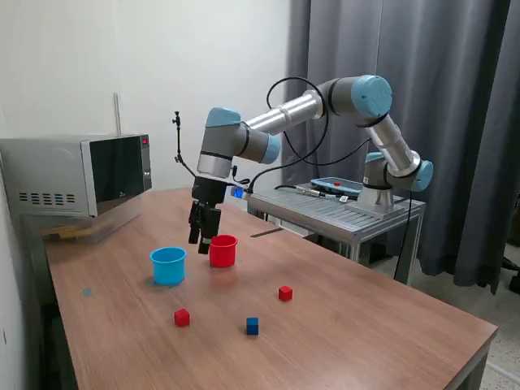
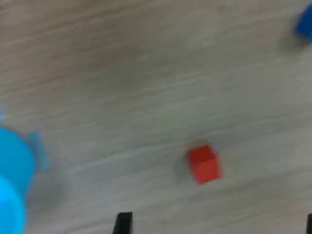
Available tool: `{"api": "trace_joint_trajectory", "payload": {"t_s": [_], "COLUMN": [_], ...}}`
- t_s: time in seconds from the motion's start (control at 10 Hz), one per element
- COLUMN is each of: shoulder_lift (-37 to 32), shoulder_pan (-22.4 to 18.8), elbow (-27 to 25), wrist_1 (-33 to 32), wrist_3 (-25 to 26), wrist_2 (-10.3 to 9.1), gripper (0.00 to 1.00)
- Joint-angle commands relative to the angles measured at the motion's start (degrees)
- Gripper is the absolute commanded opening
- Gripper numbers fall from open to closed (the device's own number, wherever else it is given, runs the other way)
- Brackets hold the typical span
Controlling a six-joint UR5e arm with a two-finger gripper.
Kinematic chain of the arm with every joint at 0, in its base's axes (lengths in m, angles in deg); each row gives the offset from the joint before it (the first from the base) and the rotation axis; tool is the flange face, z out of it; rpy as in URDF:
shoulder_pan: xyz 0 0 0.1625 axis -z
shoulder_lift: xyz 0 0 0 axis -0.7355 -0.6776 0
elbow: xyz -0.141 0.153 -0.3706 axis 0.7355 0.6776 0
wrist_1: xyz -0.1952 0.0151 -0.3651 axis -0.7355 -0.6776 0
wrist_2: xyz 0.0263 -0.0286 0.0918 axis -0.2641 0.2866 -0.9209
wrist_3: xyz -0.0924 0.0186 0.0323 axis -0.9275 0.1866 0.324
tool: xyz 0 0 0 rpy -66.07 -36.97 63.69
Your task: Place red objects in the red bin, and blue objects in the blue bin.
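Note:
The red bin (image 1: 223, 250), a small red cup, stands mid-table, with the blue bin (image 1: 168, 266), a light blue cup, at its exterior-view left. My gripper (image 1: 201, 242) hangs well above the table between the two cups, close to the red one. It is open and empty. Two red cubes (image 1: 182, 318) (image 1: 285, 293) and one dark blue cube (image 1: 253, 326) lie on the table nearer the front. The wrist view shows one red cube (image 2: 204, 164), the blue cube (image 2: 304, 24), the blue cup's edge (image 2: 12, 185) and my fingertips (image 2: 123, 223) wide apart. A second blue cube is not visible.
A microwave (image 1: 77, 175) stands at the table's back, at the exterior view's left. A metal stand (image 1: 341, 211) bearing the arm's base sits behind the table at the right. A thin black pole (image 1: 178, 142) rises behind the gripper.

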Motion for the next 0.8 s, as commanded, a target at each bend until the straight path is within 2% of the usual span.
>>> {"api": "trace_joint_trajectory", "payload": {"t_s": [0.0,0.2,0.3,0.4,0.6,0.7], "shoulder_lift": [-0.58,-0.84,-0.84,-0.84,-0.58,-0.06], "shoulder_pan": [-1.05,-1.4,-1.4,-1.75,-3.32,-3.68], "elbow": [4.51,8.38,10.14,10.5,10.77,11.2], "wrist_1": [12.26,20.02,23.54,25.23,26.47,26.47], "wrist_3": [-1.47,-3.66,-3.93,-4.89,-8.74,-8.94], "wrist_2": [-3.27,-3.97,-5.46,-6.17,-6.26,-6.26], "gripper": [1.0,1.0,1.0,1.0,1.0,1.0]}}
